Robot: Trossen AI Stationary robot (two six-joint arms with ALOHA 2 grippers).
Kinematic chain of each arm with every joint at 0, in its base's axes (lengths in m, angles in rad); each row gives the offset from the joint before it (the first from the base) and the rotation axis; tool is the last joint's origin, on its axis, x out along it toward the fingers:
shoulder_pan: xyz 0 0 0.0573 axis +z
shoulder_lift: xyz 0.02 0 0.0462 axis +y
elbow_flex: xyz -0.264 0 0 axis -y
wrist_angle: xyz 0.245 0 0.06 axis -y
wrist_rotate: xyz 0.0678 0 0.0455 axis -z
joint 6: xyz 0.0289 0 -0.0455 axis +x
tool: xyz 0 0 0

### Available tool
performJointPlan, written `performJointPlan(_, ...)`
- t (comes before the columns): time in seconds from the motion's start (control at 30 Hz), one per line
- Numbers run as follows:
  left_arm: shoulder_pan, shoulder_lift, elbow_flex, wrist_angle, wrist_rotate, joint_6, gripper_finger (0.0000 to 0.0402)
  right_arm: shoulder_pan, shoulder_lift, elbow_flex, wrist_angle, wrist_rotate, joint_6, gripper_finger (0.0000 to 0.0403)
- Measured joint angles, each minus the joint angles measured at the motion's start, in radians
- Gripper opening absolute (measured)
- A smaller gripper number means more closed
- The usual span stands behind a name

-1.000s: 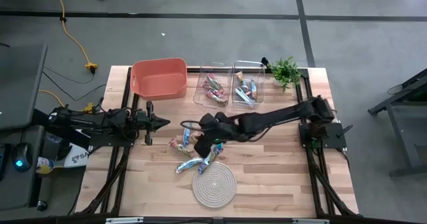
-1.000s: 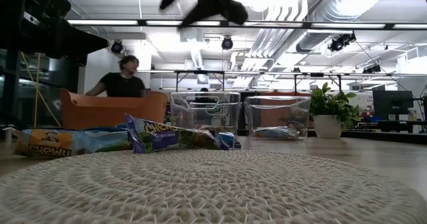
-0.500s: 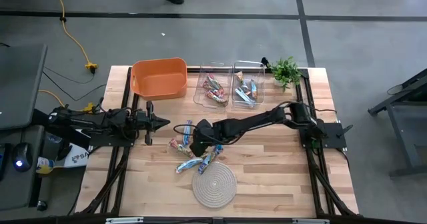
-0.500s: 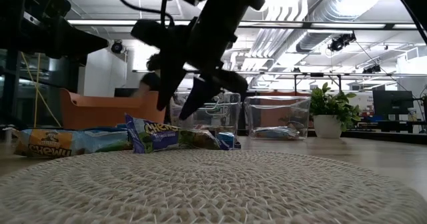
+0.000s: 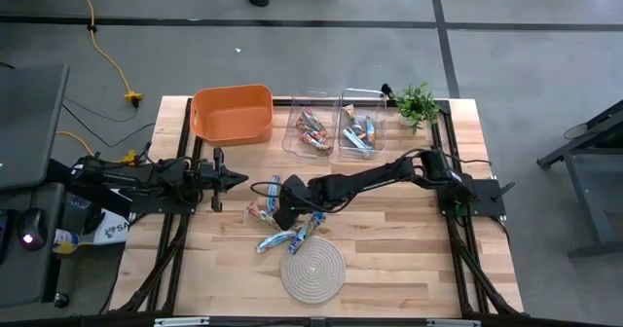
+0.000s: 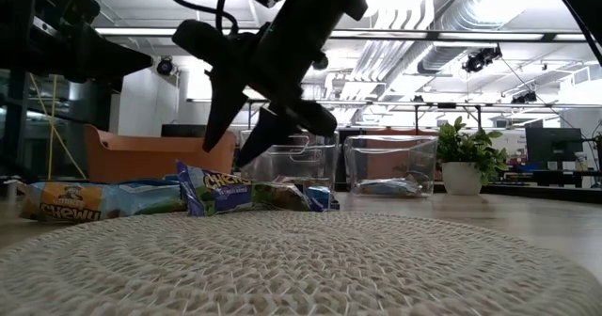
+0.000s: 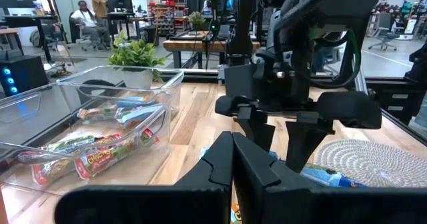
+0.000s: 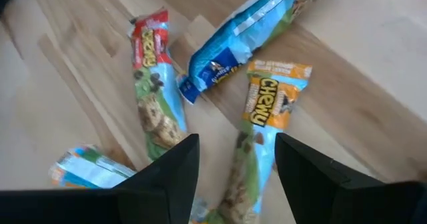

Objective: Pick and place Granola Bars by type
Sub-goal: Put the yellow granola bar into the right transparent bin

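The left gripper (image 5: 234, 178) rests at the table's (image 5: 409, 239) left side, fingers closed together with nothing between them, well apart from the bars. The right gripper (image 5: 279, 208) is extended low over the loose granola bars near the table centre, its fingers (image 8: 175, 177) spread apart and holding nothing. Directly ahead of this claw lie three bars: a red-topped Chewy bar (image 8: 155, 94), a blue-wrapped bar (image 8: 250, 31) and an orange-topped Chewy bar (image 8: 263, 127), the last one lying between the fingertips. Just beside the claw, toward the coiled rope mat (image 5: 312, 268), lie two more blue bars (image 5: 292, 236). Beyond the claw stand an orange bin (image 5: 232, 113) and two clear bins (image 5: 336, 123) holding sorted bars. A potted plant (image 5: 417, 101) stands at the far right.
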Motion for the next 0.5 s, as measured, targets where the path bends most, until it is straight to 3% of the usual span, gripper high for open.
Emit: performJointPlan(0.5, 0.000, 0.000, 0.000, 0.000, 0.000, 0.000, 0.0000, 0.001, 0.000, 0.000, -0.022, -0.003, -0.049, 0.0200)
